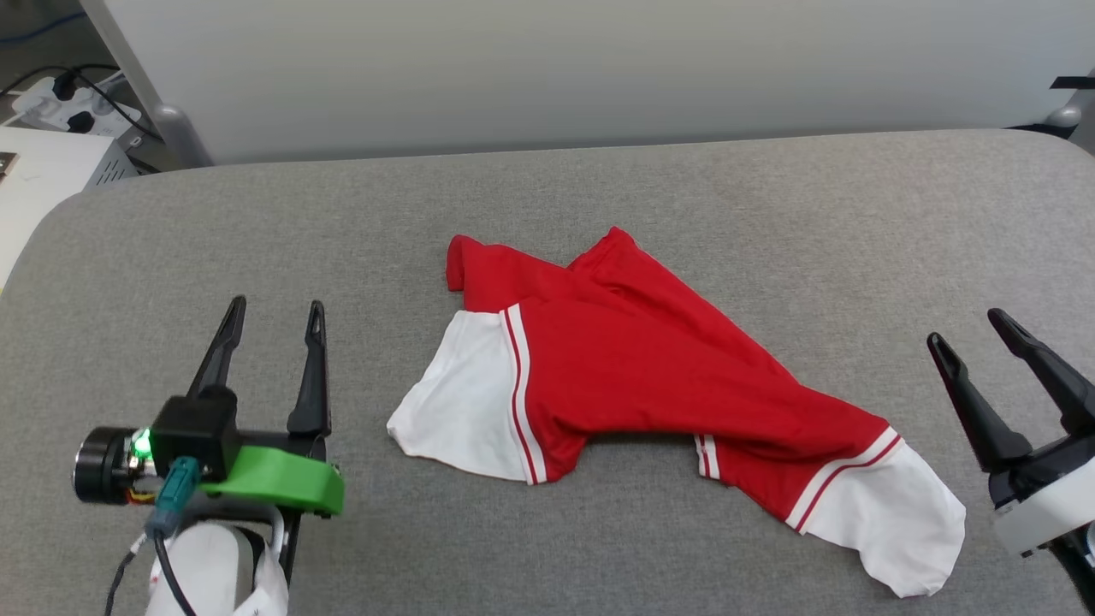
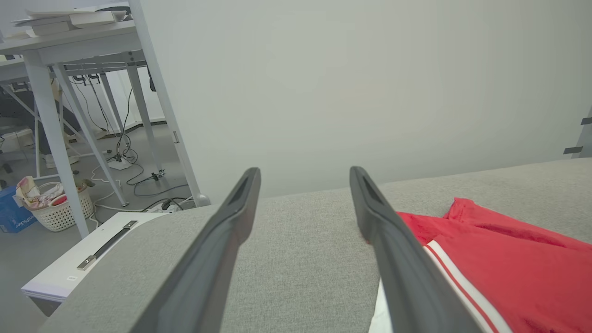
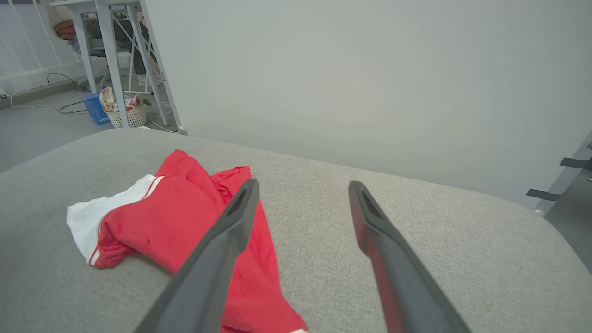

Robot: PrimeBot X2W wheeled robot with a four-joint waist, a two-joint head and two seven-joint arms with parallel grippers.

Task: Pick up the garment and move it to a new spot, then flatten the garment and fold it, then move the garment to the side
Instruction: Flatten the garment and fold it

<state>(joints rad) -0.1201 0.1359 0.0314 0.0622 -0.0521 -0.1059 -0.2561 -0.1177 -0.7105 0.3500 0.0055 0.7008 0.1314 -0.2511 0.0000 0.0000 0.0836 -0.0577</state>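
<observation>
1. Head view: the garment (image 1: 650, 368) lies rumpled on the middle of the bench (image 1: 599, 188), between the two hands and touching neither.
2. Its red body runs slantwise from the centre toward the near right corner. One white sleeve with striped trim spreads toward the left, and the other lies at the near right end.
3. The left hand (image 1: 277, 302) is well apart from the left sleeve, with bare bench between them. The right hand (image 1: 965, 325) is just beside the right sleeve.
4. The bench is covered in grey woven fabric and has rounded far corners. A pale wall panel (image 1: 547, 68) stands right behind its far edge.
5. A white power strip (image 1: 60, 103) with black plugs lies beyond the far left corner. The left wrist view shows a white desk (image 2: 69, 46) on slanted metal legs, floor cables, and a white basket (image 2: 60, 210) of cloth.
6. Both hands hover well above the near half of the bench, their dark fingers pointing toward the far edge.
7. Both hands are spread wide, with nothing between the fingers.
</observation>
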